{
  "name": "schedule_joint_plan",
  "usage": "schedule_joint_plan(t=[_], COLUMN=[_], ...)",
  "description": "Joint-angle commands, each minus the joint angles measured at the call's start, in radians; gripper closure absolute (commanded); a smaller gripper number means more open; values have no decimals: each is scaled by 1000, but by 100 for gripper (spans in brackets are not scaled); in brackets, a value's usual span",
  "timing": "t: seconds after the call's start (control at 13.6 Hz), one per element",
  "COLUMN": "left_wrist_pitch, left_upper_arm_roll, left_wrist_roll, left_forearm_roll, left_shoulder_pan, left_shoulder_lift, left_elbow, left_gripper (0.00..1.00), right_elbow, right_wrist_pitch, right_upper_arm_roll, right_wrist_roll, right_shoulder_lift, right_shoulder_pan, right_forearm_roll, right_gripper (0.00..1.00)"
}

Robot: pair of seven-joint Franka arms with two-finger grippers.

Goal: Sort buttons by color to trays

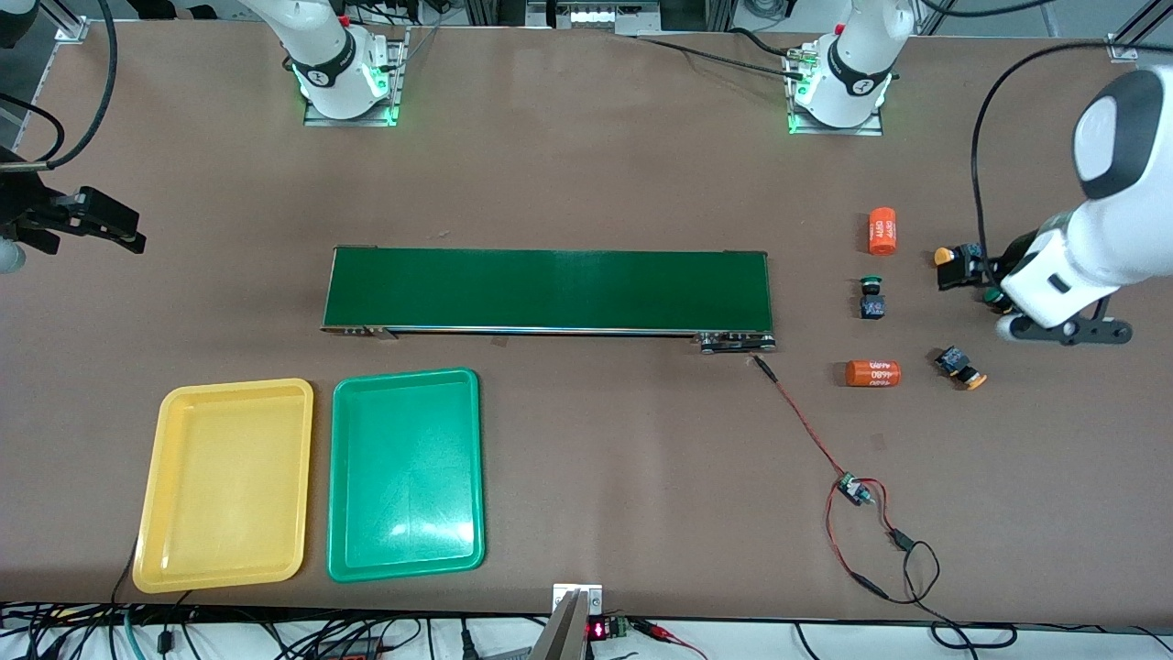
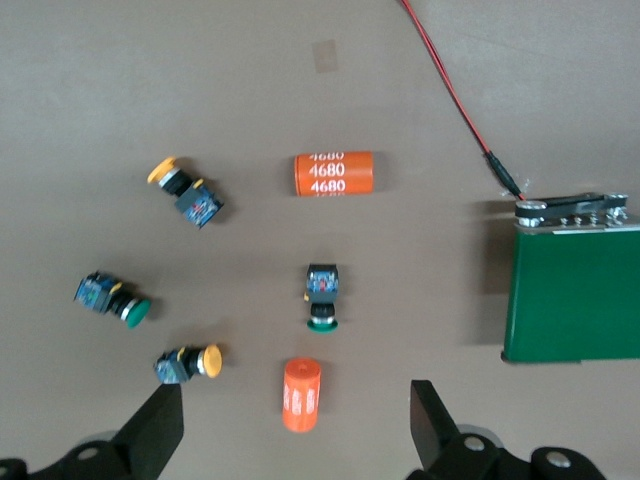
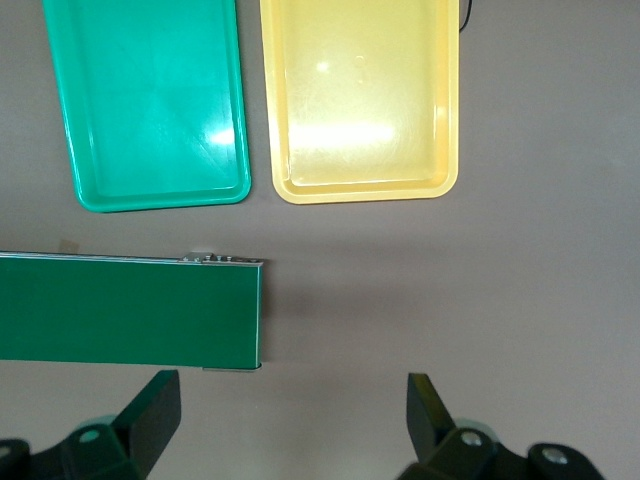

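A: Since both trays are empty, the sorting has not begun. The yellow tray (image 1: 224, 484) and the green tray (image 1: 406, 474) lie side by side, nearer to the front camera than the dark-green belt (image 1: 550, 290), toward the right arm's end of the table.

B: And the buttons?

A: All four are at the left arm's end, near the two orange 4680 cylinders (image 2: 334, 174). One green button (image 2: 322, 296) stands between the cylinders. The second green button (image 2: 112, 298) lies between the two orange-yellow buttons (image 2: 186, 191), each a little apart from it.

B: What are the pincers doing?

A: The left gripper (image 2: 295, 425) hangs over this group with its fingers spread wide and nothing between them. The right gripper (image 3: 290, 415) waits over bare table beside the belt's end, also wide open and empty.

B: Where can it go wrong?

A: I think the cylinders are the main risk. They have nearly the colour of the orange-yellow caps, so one could be taken by mistake. Also, one yellow-capped button (image 2: 189, 363) lies close to a cylinder (image 2: 301, 395); a descending finger may knock it. The round caps may slip or roll if pinched badly.
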Motion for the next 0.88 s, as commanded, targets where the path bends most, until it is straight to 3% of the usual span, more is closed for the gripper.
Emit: schedule_joint_plan(t=[0.0,0.52,0.81], left_wrist_pitch=[69,173,431], left_upper_arm_roll=[-2,-5,-7], left_wrist_roll=[188,773,1017], left_forearm_roll=[16,37,37], left_shoulder_pan=[-1,-1,10], left_shoulder_lift=[58,167,178], left_elbow=[21,-19,-169], left_gripper=[0,0,0], right_elbow=[-7,-7,-7], right_wrist_pitch=[-10,-10,-10], right_upper_arm_roll=[13,13,13], right_wrist_roll=[7,7,7], right_shoulder_lift=[-14,-11,-9], right_shoulder_pan=[-12,-12,-14], right_forearm_roll=[7,7,7], right_gripper=[0,0,0])
